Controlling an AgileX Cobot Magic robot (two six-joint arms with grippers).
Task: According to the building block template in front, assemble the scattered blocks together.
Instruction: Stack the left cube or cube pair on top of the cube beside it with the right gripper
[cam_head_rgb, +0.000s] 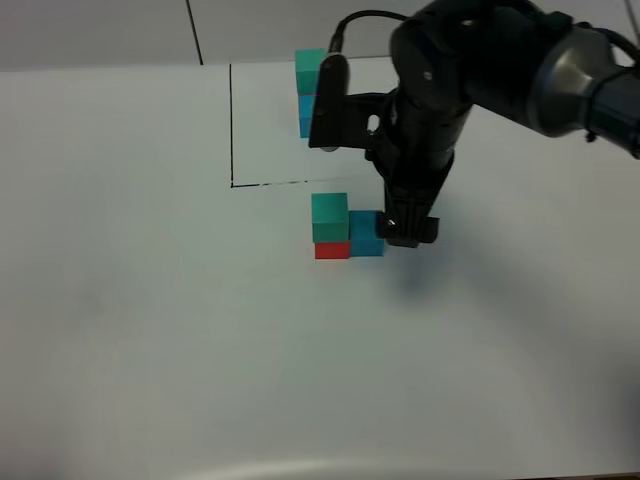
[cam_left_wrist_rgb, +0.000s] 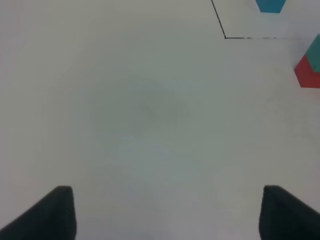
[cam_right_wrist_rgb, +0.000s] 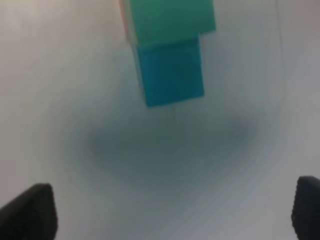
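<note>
Exterior high: three matte, square-edged cubes (cam_head_rgb: 331, 217)

Template (cam_head_rgb: 309, 88): you see only its left strip in the high view; the right arm (cam_head_rgb: 440, 90) covers the rest, and the left wrist view crops it to a blue corner.
Red block (cam_head_rgb: 332, 250): mostly under the teal block (cam_head_rgb: 329, 216); clipped by the edge in the left wrist view.
Blue block (cam_head_rgb: 364, 236): right side behind the right fingers (cam_head_rgb: 400, 232).
Right wrist view: blurred throughout, fingers cropped at the corners.
Left fingers (cam_left_wrist_rgb: 55, 212): only tips in frame.
</note>
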